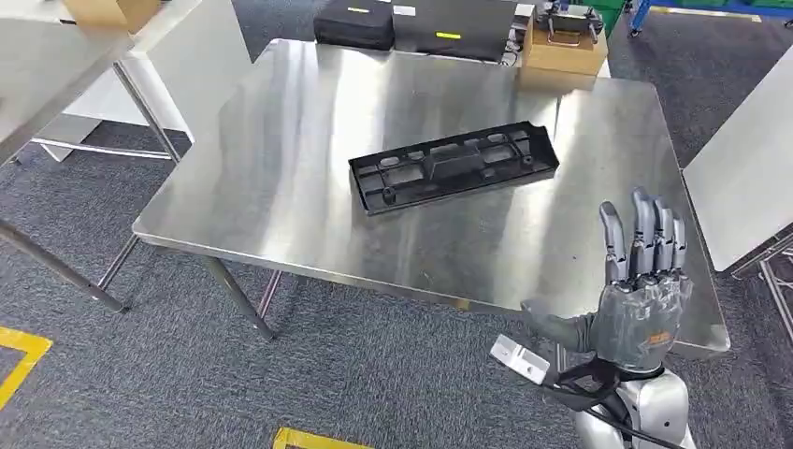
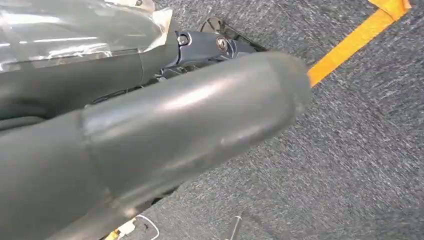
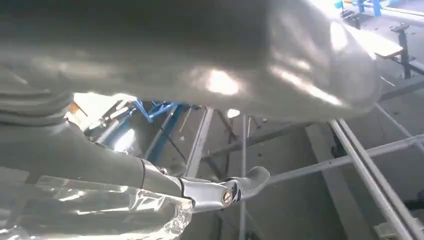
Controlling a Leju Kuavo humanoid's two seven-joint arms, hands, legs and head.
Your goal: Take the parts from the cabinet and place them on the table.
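The black part (image 1: 454, 166) lies flat mid-table (image 1: 281, 187), long axis crosswise, ahead-left of the right hand (image 1: 645, 290), which is empty with fingers straight; left hand's (image 2: 150, 140) state unclear

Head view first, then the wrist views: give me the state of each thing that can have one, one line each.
Black part: lying flat on the steel table, not held.
Right hand: raised over the table's near right corner, fingers straight, holding nothing.
Left hand: above grey carpet; grip cannot be told.
Cardboard box: open-topped, beyond the table's far edge.
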